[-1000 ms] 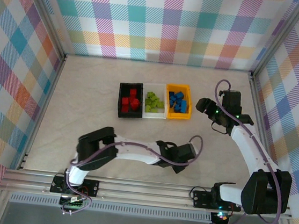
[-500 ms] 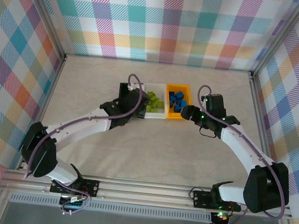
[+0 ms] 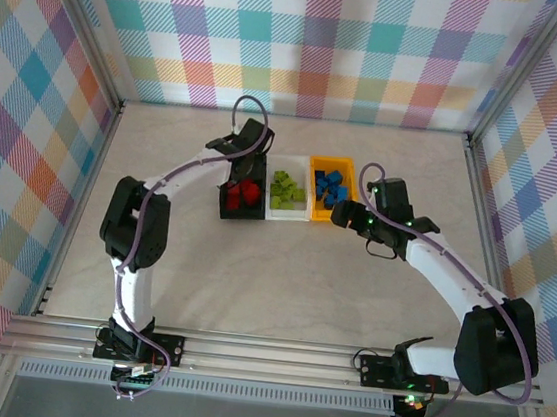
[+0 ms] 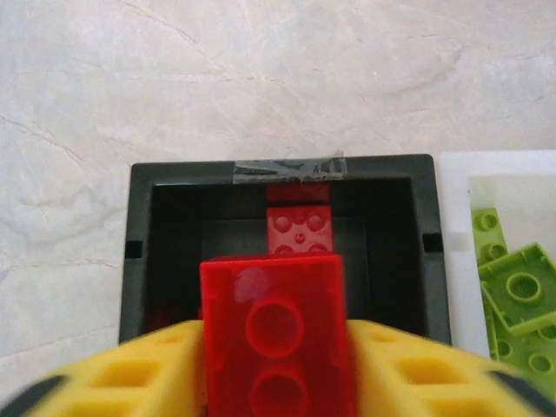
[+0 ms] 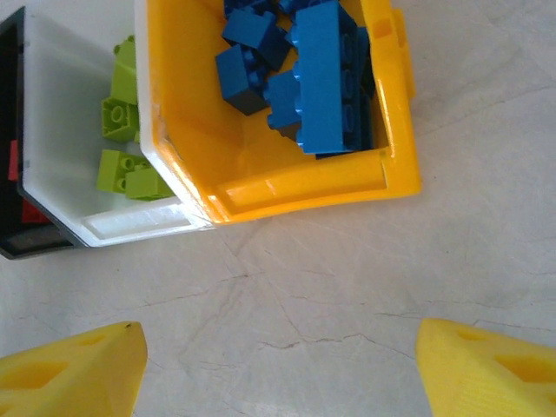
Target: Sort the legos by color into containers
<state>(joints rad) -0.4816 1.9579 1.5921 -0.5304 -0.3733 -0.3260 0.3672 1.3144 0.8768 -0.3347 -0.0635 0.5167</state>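
— Red brick (image 4: 276,334), orientation?
— Clamped between the left jaws, hollow underside facing the wrist camera. Long axis points at the far wall of the black bin (image 4: 139,261). It hangs over that bin, above other red bricks (image 4: 300,230).
— Right jaws?
— Spread wide over the bench (image 5: 287,295), just beside the orange-yellow bin (image 5: 287,187) of blue bricks (image 5: 326,69).
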